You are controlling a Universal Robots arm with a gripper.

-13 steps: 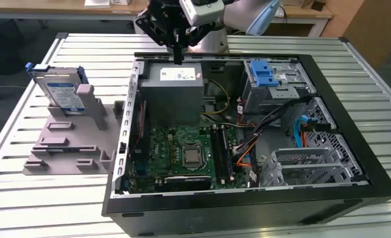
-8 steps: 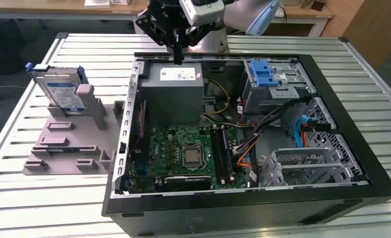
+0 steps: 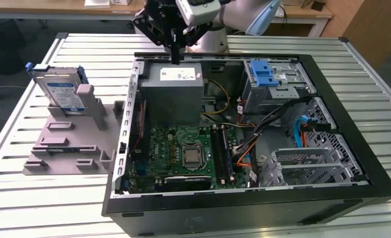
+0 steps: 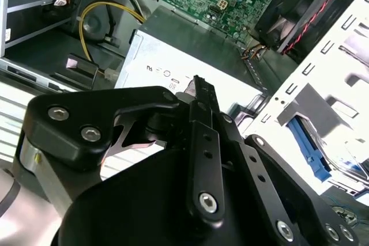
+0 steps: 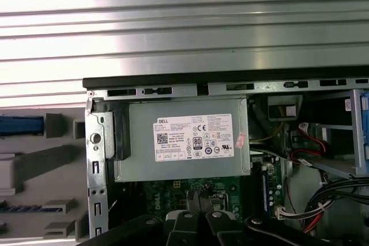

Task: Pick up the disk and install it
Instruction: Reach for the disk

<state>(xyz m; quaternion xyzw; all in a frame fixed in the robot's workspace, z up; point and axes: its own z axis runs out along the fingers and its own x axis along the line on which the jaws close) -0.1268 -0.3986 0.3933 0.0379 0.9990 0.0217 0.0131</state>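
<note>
One disk (image 3: pixel 58 91) stands on edge at the upper part of the exterior view's left. It is a flat grey metal slab with a blue-and-white label on its broad face and blue plastic rails along its edges. It sits upright in a slot of a single matte grey plastic stand (image 3: pixel 73 144), a blocky moulded piece with several ridges and pockets.

One slatted, pale metal worktop (image 3: pixel 23 198) carries everything; its long ribs catch the light. To the stand's side, towards the exterior view's right, lies one open computer case (image 3: pixel 248 210), black and boxy with thin sheet-metal walls. Inside it are one plain grey metal box (image 3: pixel 175 96) with a small white sticker, one green circuit board (image 3: pixel 182 148) studded with small parts, and two silver perforated cages. The upper cage (image 3: pixel 278 94) bears a blue plastic latch (image 3: pixel 264 74); the lower cage (image 3: pixel 308 163) is near the frame's lower right. Loose yellow, orange, black and blue cables run between them.

One black pincer (image 3: pixel 175 60) hangs at the top centre, over the far edge of the grey box, well apart from the disk. Its slim fingers are pressed together with nothing between them, as both wrist views also show (image 5: pixel 199 195) (image 4: pixel 199 83).
</note>
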